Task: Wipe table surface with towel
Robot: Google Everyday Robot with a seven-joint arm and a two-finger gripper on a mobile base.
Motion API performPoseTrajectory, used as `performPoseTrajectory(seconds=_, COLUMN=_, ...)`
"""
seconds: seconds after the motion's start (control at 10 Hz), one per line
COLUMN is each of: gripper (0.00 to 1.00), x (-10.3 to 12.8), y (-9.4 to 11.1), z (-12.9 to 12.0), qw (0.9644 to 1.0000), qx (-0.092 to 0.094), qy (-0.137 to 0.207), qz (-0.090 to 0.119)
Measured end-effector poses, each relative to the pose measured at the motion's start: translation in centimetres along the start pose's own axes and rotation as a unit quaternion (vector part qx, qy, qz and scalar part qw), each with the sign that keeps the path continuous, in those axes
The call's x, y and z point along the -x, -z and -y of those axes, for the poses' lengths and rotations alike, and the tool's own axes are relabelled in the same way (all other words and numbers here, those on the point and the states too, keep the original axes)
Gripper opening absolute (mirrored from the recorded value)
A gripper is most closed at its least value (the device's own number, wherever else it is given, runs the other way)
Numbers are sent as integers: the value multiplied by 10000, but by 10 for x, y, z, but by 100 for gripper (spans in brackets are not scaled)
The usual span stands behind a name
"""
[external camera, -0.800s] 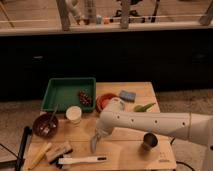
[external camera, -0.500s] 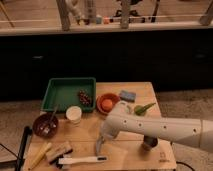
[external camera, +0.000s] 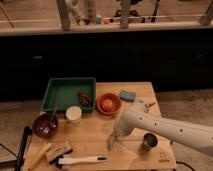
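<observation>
The table surface [external camera: 90, 137] is a light tan wooden top with plank seams. My white arm reaches in from the right and bends down over the front middle of the table. The gripper [external camera: 116, 134] sits at the arm's low end, just above the wood. Its narrow grey fingers point down, just above the table. The gripper is shut with no towel in it.
A green tray [external camera: 67, 80] with a pine cone [external camera: 84, 96] stands at the back left. Beside it are an orange bowl [external camera: 108, 103] and a blue pad [external camera: 127, 95]. A white cup [external camera: 73, 114], dark bowl [external camera: 45, 125], metal cup [external camera: 148, 141] and white-handled brush [external camera: 82, 160] lie around.
The arm has swung to the right and carried the gripper from the front left-centre toward the middle of the table. The metal cup is still in view.
</observation>
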Motion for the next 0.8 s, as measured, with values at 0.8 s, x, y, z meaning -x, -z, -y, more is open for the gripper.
performPoseTrajectory(seconds=0.8, gripper=0, x=88, y=-35, z=45, qw=9949, qx=165, qy=920, qz=386)
